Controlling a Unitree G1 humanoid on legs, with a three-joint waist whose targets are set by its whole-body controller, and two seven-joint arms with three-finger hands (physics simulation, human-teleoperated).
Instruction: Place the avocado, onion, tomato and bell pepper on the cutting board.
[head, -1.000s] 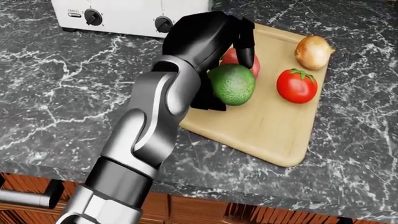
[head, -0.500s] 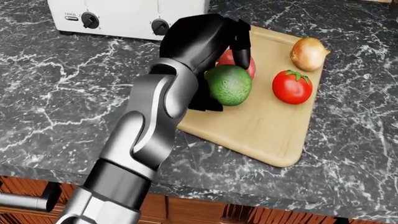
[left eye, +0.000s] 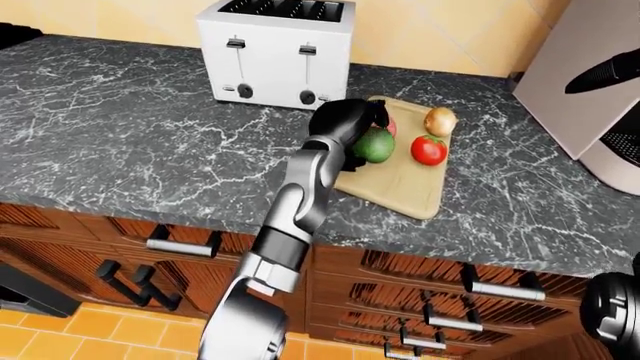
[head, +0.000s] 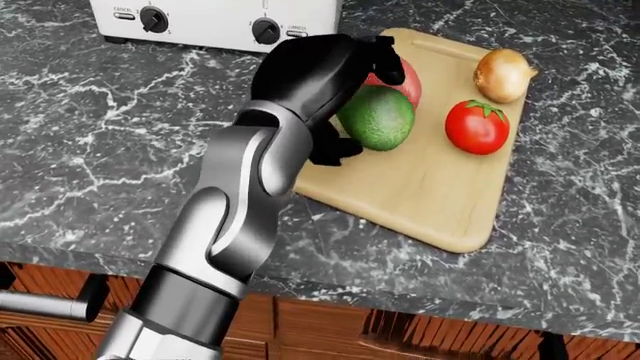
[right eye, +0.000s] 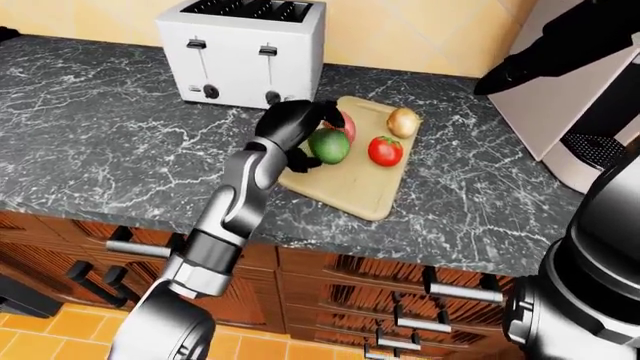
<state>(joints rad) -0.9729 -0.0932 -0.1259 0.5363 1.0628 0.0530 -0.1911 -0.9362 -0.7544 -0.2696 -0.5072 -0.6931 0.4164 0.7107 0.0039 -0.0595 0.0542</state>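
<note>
A wooden cutting board (head: 440, 187) lies on the dark marble counter, right of centre in the head view. On it rest a tomato (head: 477, 127), an onion (head: 503, 75), a red bell pepper (head: 408, 84) half hidden behind my hand, and a green avocado (head: 380, 120). My left hand (head: 366, 112) is open around the avocado, fingers curled over its top and thumb against its lower left side. The avocado sits on the board's left part, touching the pepper. My right hand shows at the upper right in the eye views.
A white toaster (head: 220, 15) stands on the counter just above and left of the board. A large appliance (right eye: 590, 90) stands at the counter's right end. The counter's edge runs along the bottom, with wooden drawers (left eye: 420, 300) below it.
The camera has shifted a little, so the toaster and the board sit slightly differently in the picture. My left hand's fingers have drawn up a little over the avocado; the vegetables keep their places.
</note>
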